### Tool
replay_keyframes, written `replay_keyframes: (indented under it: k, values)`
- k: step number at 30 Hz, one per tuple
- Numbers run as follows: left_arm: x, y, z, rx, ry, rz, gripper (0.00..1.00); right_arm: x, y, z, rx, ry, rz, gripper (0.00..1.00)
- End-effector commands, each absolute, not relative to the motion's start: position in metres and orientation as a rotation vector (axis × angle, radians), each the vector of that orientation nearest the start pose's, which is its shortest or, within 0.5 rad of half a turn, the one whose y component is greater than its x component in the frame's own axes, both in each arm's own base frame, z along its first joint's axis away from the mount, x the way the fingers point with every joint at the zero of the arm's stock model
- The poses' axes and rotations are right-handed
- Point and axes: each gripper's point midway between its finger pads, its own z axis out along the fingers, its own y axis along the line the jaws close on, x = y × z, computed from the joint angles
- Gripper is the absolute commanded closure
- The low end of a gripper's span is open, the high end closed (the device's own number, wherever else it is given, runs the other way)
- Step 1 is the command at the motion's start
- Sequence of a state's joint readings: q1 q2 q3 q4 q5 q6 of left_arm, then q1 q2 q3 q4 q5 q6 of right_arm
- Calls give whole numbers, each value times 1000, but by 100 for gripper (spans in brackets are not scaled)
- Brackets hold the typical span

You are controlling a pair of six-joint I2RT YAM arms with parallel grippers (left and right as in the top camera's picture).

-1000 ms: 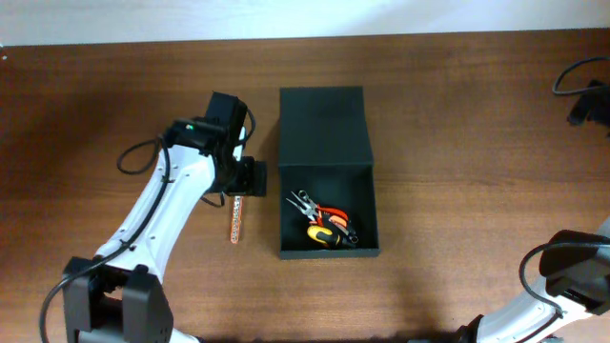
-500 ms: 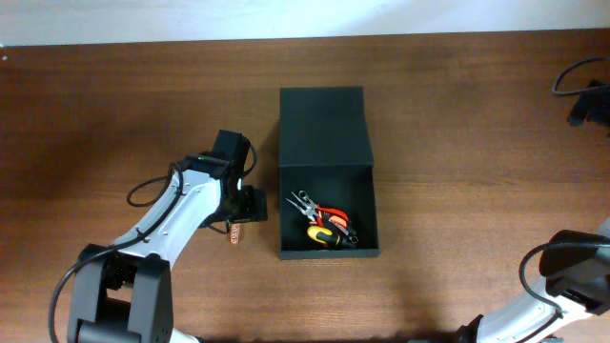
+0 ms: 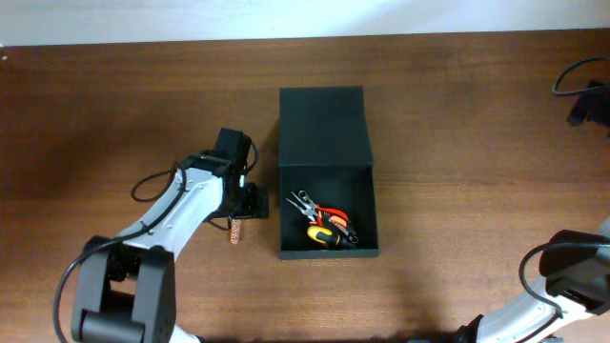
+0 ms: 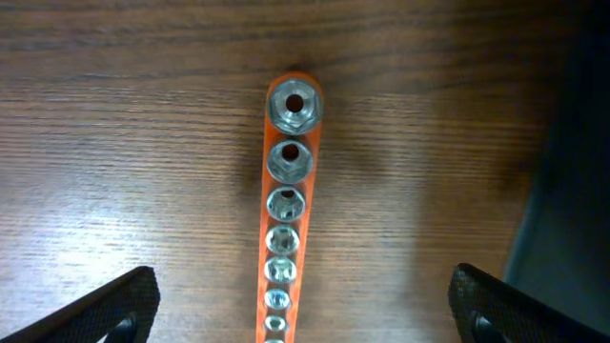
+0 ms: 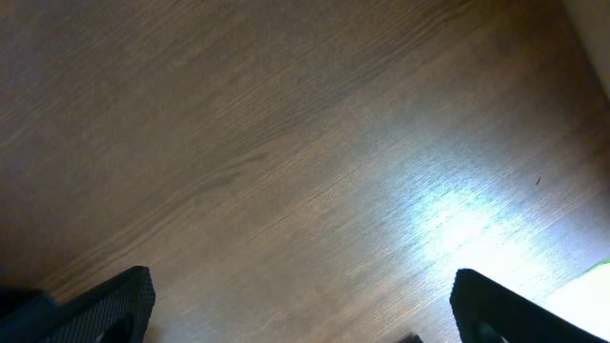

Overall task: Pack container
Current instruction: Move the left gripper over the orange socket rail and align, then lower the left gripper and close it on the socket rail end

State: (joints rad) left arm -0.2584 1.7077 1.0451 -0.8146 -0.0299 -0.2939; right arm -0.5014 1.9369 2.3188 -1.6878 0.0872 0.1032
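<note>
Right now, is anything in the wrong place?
The orange socket rail lies on the table, left of the container, while the hand tools are already inside. Nothing looks spilled or broken.

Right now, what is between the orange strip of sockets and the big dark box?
Bare wooden table, with one finger of the open left gripper just above it. The left wrist view shows it best: the socket strip lies apart from the box, with wood and that finger between them.

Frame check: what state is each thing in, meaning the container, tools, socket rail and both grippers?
container: lid flap open, laid back.
hand tools: lying inside the container.
socket rail: lying outside the container, ungripped.
left gripper: open, over the socket rail.
right gripper: open, holding nothing.
</note>
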Motion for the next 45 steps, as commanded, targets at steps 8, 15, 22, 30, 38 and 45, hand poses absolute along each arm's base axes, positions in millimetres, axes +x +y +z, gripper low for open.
replay_keyframes:
  k: [8, 15, 22, 30, 38, 45]
  values:
    - [297, -50, 8, 39, 3109, 15, 1, 329, -199, 270, 892, 2754, -197, 1]
    - [301, -56, 8, 50, 3096, -44, 1, 329, -199, 270, 892, 2754, -197, 1]
    - [303, -56, 8, 50, 3088, -47, 1, 329, -199, 270, 892, 2754, -197, 1]
    - [295, -55, -7, 49, 3148, -33, 1, 329, -199, 270, 892, 2754, -197, 1]
    - [291, -54, -16, 49, 3179, -21, 1, 329, -199, 270, 892, 2754, -197, 1]
    - [291, -57, -16, 64, 3179, -21, 1, 329, -199, 270, 892, 2754, -197, 1]
